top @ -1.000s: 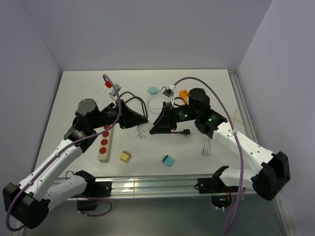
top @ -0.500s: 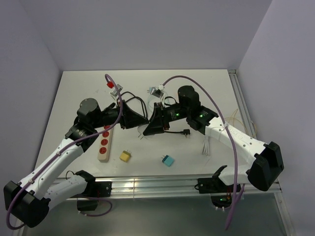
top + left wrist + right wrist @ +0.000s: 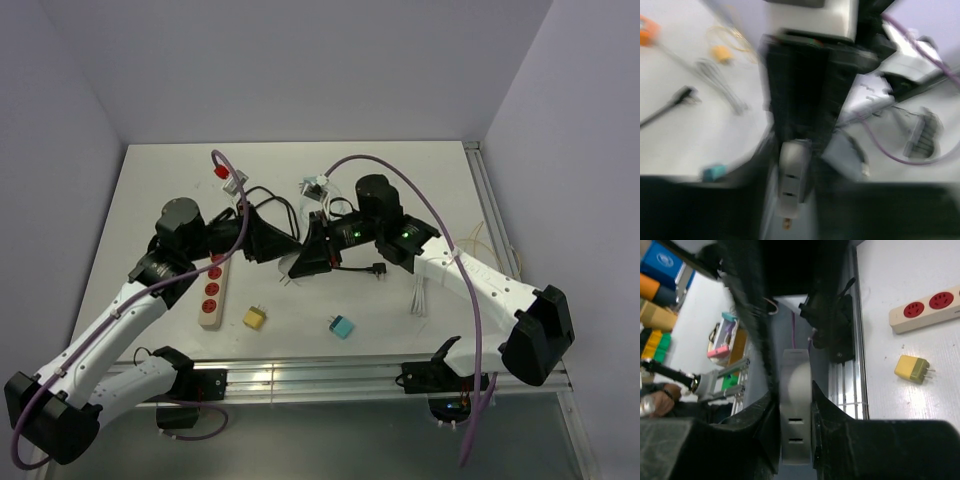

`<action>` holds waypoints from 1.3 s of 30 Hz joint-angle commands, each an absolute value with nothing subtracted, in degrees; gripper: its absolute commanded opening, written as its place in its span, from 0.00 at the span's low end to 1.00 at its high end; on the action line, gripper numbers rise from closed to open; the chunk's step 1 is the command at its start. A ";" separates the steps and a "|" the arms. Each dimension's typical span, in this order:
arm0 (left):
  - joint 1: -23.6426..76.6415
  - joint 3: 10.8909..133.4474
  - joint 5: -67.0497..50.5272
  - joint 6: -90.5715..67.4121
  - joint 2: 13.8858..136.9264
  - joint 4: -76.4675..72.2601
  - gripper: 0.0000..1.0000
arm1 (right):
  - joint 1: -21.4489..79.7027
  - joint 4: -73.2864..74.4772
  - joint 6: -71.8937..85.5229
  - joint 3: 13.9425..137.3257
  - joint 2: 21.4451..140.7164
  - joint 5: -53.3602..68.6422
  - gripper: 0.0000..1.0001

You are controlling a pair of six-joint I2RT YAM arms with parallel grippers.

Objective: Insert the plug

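Right end effector (image 3: 796, 412) pinched on smooth, pale-grey, rounded plug (image 3: 796, 385) above mid-bench (image 3: 400, 180) | left end effector (image 3: 290, 252) meets it tip to tip; view blurred, cannot tell its grip | long beige strip (image 3: 212, 290) with round red sockets lies apart, leftward | boxy yellow adapter (image 3: 255, 317) near strip

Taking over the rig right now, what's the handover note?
Left gripper: letting go of the white plug, held above the table centre.
Right gripper: shut on the same plug from the opposite side.
Power strip: flat on the table by the left arm; nothing is in the sockets that show.
Done: plug picked up, right gripper holding it.
Left: finish the left gripper's release, carry the plug to the strip, insert it.
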State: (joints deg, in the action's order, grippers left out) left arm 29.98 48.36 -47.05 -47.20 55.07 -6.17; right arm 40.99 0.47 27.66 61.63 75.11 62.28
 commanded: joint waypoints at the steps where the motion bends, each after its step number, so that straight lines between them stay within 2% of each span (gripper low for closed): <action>1: 29.62 53.08 -32.48 -43.17 54.85 3.82 0.66 | 43.16 2.52 22.97 64.16 74.45 59.87 0.00; 2: 29.62 54.74 -28.43 -42.63 54.58 7.09 0.79 | 42.98 6.99 21.55 64.94 74.53 56.55 0.00; 3: 29.27 55.54 -24.30 -42.19 54.41 13.91 0.87 | 41.93 8.34 20.14 65.04 74.62 55.03 0.00; 4: 28.75 56.59 -14.08 -41.32 54.14 17.28 0.99 | 40.71 9.05 19.69 64.78 74.79 54.32 0.00; 7: 28.65 58.62 -0.31 -40.43 52.48 25.21 0.99 | 34.23 12.30 18.02 64.07 74.97 48.62 0.00; 9: 28.65 57.92 2.36 -39.73 50.20 25.58 1.00 | 30.34 13.88 15.49 63.81 75.23 42.05 0.00; 13: 28.65 57.22 2.99 -37.71 47.47 23.91 0.99 | 23.39 21.08 7.22 69.07 81.01 24.30 0.00; 18: 28.65 57.04 0.72 -36.30 47.98 22.77 0.99 | 13.99 28.38 2.83 82.16 92.97 18.38 0.00; 22: 28.74 55.81 -1.32 -35.86 49.04 22.24 0.97 | 12.13 34.18 0.53 91.39 104.64 9.95 0.00; 33: 32.16 53.79 -1.76 -34.90 52.11 19.60 0.96 | 8.88 38.40 -7.29 99.84 115.13 12.57 0.00; 39: 33.48 54.40 -0.26 -34.45 53.87 18.72 0.96 | 8.79 36.30 -7.29 98.62 115.93 10.55 0.00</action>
State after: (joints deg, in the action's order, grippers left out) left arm 32.91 53.43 -1.41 -35.94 53.67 21.69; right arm 9.10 37.04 -5.72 96.95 115.77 11.90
